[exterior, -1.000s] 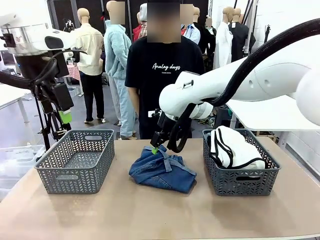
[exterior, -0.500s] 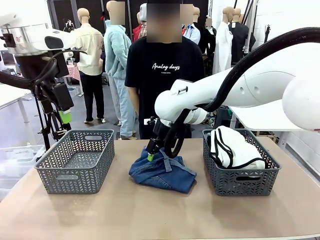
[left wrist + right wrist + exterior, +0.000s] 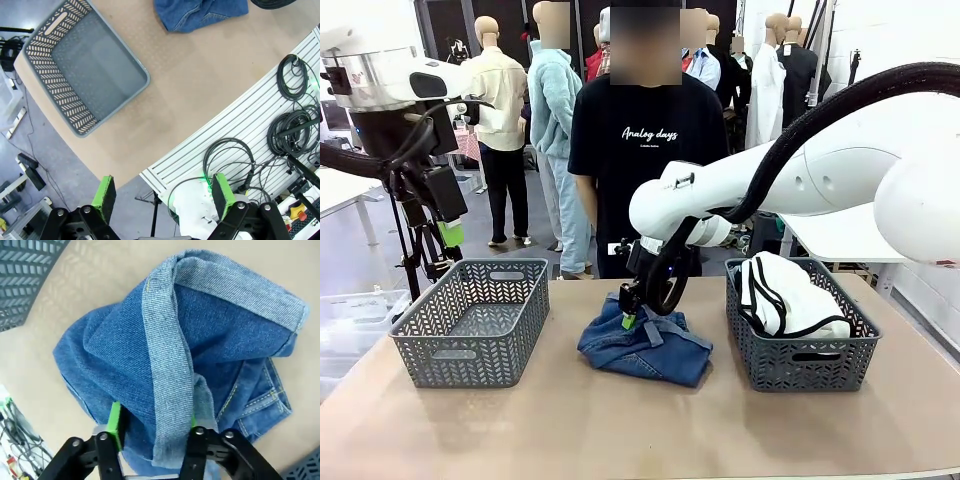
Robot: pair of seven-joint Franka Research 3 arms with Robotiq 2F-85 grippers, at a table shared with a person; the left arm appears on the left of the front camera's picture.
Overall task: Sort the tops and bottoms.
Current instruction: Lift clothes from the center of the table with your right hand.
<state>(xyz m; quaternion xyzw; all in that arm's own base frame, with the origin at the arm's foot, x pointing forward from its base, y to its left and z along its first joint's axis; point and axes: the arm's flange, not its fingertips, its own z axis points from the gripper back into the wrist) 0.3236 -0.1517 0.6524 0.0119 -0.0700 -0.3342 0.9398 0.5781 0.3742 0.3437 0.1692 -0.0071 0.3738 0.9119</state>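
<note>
Right claw is down on the jeans, pads closing on a folded hem, mid-tabletop between two baskets. Left claw hangs spread wide, up high over the left basket. White top sits in the right basket.

Bottoms: one blue denim garment lay crumpled on the table between the two baskets, nearer the right one but apart from it. Medium-to-dark wash, with a paler folded hem standing up as a ridge across the heap; yellow stitching showed at a seam on one side. The right wrist view had that hem ridge running down between the gripper's green pads.

Tops: a white garment with thin black edging sat bunched in the right basket, mounded above the rim. No black top could be made out.
</note>
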